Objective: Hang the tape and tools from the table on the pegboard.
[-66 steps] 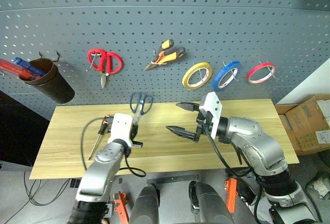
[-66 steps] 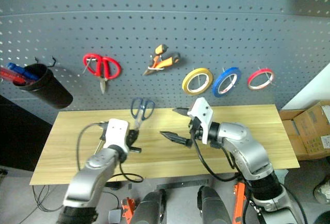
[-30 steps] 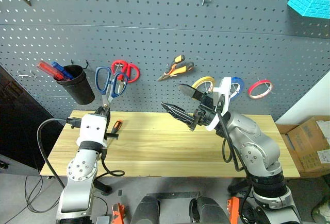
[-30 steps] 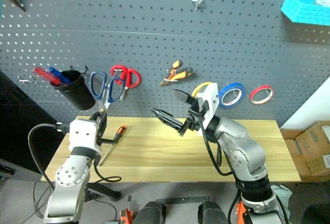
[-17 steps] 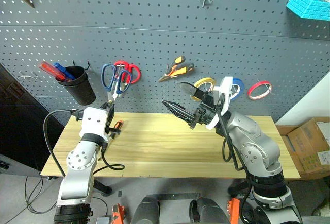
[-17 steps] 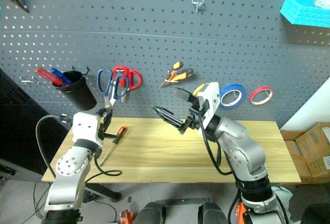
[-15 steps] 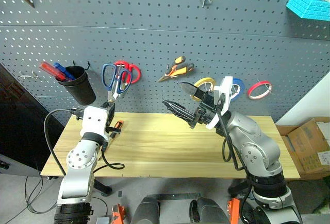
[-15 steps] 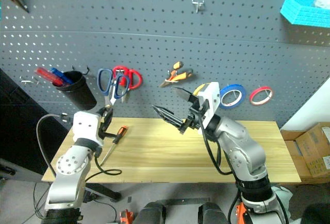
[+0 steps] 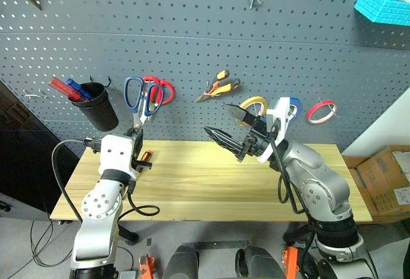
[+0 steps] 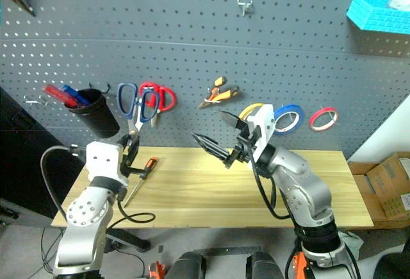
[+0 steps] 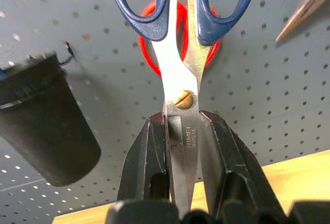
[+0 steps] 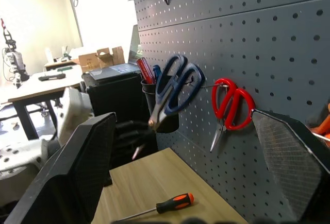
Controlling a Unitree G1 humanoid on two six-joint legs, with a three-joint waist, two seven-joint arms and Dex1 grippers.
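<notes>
The left claw [image 9: 137, 139] is clamped on the blades of the blue scissors [image 9: 139, 101], whose handles stand up above it against the pegboard [image 9: 192, 42], overlapping the red scissors [image 9: 161, 89]. A black cup [image 9: 96, 106] hangs beside them. The small orange-handled tool [image 10: 139, 176] lies on the table [image 9: 211, 179] just under the claw, partly hidden by it. The right claw [image 9: 225, 123] is spread wide and empty; the pliers [image 9: 220, 85] hang above it. Behind it hang a yellow roll [image 9: 253, 107] and the blue tape [image 10: 287, 117], half covered by the wrist, then a red roll [image 9: 321, 110].
</notes>
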